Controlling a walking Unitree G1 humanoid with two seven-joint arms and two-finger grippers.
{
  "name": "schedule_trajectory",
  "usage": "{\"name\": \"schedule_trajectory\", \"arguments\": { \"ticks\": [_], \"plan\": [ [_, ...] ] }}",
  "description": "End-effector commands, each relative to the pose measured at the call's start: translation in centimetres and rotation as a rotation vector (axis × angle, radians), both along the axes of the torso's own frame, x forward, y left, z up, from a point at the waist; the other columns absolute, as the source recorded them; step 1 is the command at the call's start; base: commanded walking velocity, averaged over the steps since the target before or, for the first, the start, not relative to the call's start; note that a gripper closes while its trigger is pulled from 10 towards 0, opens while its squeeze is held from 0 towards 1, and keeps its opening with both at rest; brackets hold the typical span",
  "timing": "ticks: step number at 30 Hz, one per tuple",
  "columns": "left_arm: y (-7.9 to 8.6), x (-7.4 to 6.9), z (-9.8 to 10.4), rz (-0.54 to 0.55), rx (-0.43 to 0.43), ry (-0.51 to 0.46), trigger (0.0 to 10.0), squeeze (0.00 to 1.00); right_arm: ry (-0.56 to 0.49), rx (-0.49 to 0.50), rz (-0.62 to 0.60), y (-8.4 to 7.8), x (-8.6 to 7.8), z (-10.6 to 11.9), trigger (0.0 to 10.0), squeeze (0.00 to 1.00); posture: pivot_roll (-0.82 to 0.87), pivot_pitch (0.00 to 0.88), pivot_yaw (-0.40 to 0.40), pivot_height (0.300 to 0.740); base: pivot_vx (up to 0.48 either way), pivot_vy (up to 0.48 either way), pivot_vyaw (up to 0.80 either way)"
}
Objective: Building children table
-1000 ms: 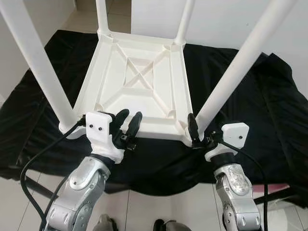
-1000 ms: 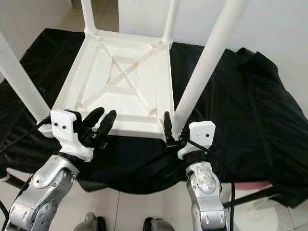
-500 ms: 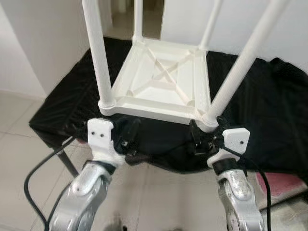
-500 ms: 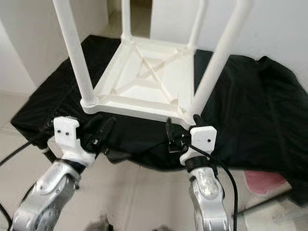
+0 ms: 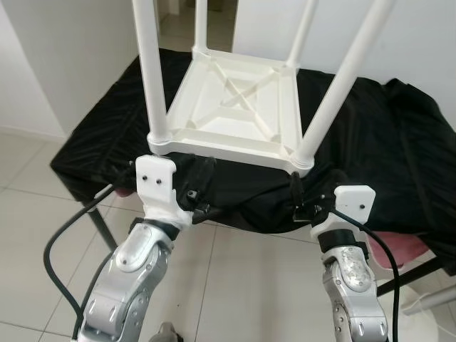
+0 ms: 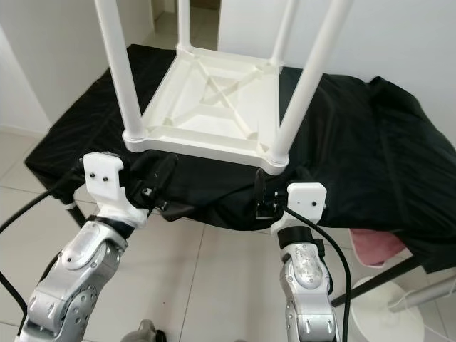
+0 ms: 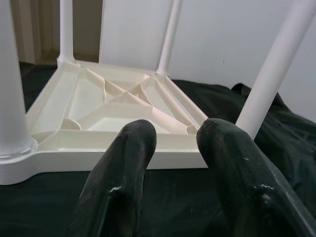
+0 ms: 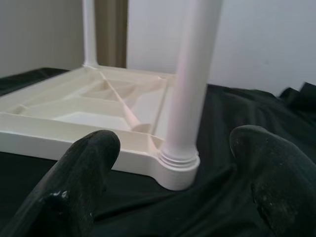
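White plastic children table [image 5: 239, 114], ribbed underside up with four round legs vertical, lies on a black cloth [image 5: 385, 142] over a stand. Left gripper [image 7: 173, 148] and right gripper [image 8: 170, 163] hang near its front edge, fingers spread, holding nothing. Pale tiled floor [image 5: 35, 235]

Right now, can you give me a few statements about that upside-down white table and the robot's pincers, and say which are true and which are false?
1. The white table lies upside down, legs pointing up. True.
2. It rests on a red cloth. False: the black cloth is under it.
3. All four legs are fitted. True.
4. The left pincer grips a leg. False: it is open, short of the table's edge.
5. The right pincer is open, facing the near right leg. True.
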State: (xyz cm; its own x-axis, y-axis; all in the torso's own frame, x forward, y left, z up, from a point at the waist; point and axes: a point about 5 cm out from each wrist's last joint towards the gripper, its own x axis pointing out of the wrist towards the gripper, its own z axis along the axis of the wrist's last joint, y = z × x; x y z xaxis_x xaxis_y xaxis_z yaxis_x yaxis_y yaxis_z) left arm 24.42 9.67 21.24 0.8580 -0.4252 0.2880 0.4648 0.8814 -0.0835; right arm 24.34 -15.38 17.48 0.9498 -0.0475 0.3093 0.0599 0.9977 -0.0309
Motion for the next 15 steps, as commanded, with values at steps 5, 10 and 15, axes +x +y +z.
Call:
{"name": "schedule_trajectory", "arguments": {
  "ticks": [5,10,15],
  "plan": [
    [0.2,1.1,-0.4,0.086,0.0,0.046,10.0,0.0,0.029,0.043,-0.045,-0.7,0.8,-0.2,10.0,1.0,0.02,0.113,-0.074,0.74,0.0,0.0,0.0],
    [0.1,2.4,-0.8,0.078,0.038,0.078,10.0,0.0,0.044,0.037,-0.042,-1.4,2.8,0.3,10.0,0.0,0.02,0.117,-0.112,0.74,0.0,0.0,0.0],
    [0.5,3.9,-1.2,0.095,0.116,0.071,10.0,0.0,0.04,-0.008,-0.002,-2.6,5.6,1.8,10.0,0.0,0.02,0.114,-0.116,0.74,0.0,0.0,0.0]
  ]
}}
